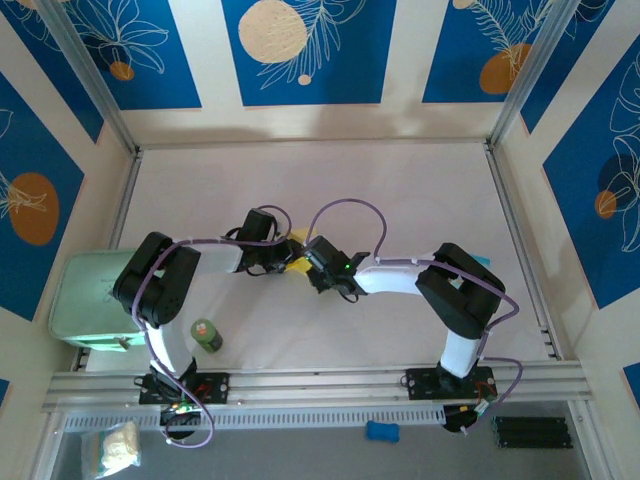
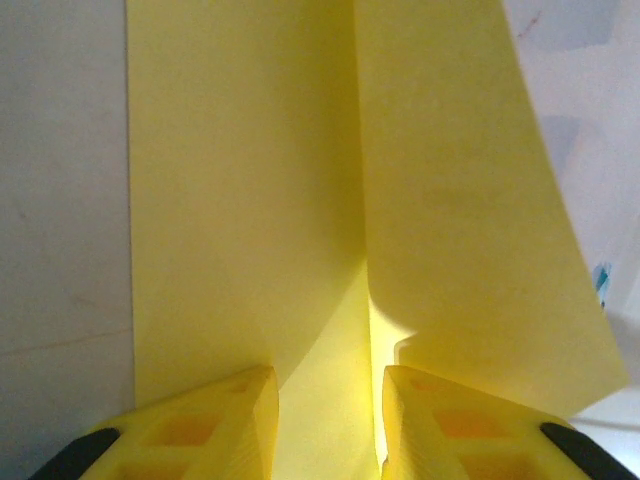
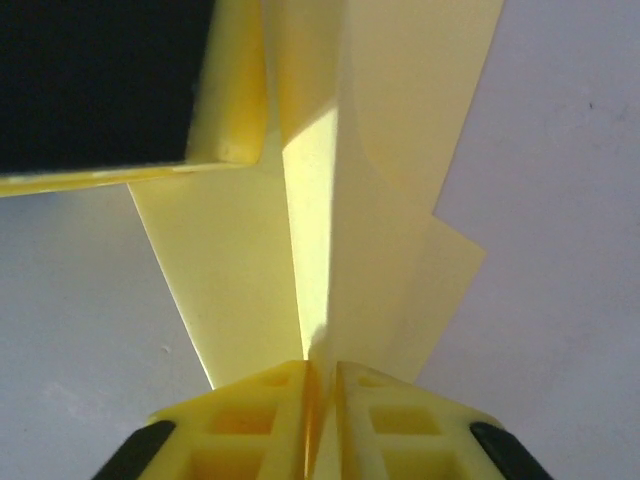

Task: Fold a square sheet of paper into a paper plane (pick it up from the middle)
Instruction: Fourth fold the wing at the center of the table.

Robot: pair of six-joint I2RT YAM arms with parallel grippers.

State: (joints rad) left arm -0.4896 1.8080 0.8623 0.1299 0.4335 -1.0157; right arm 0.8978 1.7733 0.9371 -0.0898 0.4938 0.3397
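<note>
The paper plane (image 1: 297, 240) is folded pale-yellow paper with a centre crease, held up off the white table between both arms at mid-table. In the left wrist view the paper plane (image 2: 250, 200) spreads as two panels, and its crease runs down between the yellow fingers of my left gripper (image 2: 325, 375), which stand apart around it. My right gripper (image 3: 322, 365) is pinched shut on the lower fold of the paper plane (image 3: 390, 200). A finger of the left gripper (image 3: 235, 90) shows beside the paper at the top left. From above, the left gripper (image 1: 283, 256) and right gripper (image 1: 306, 260) almost meet.
A pale-green box (image 1: 90, 300) sits at the table's left edge, with a small green bottle (image 1: 205, 335) near the left arm's base. A blue item (image 1: 382, 431) and a white bag (image 1: 118, 447) lie below the front rail. Metal frame posts stand at the far corners.
</note>
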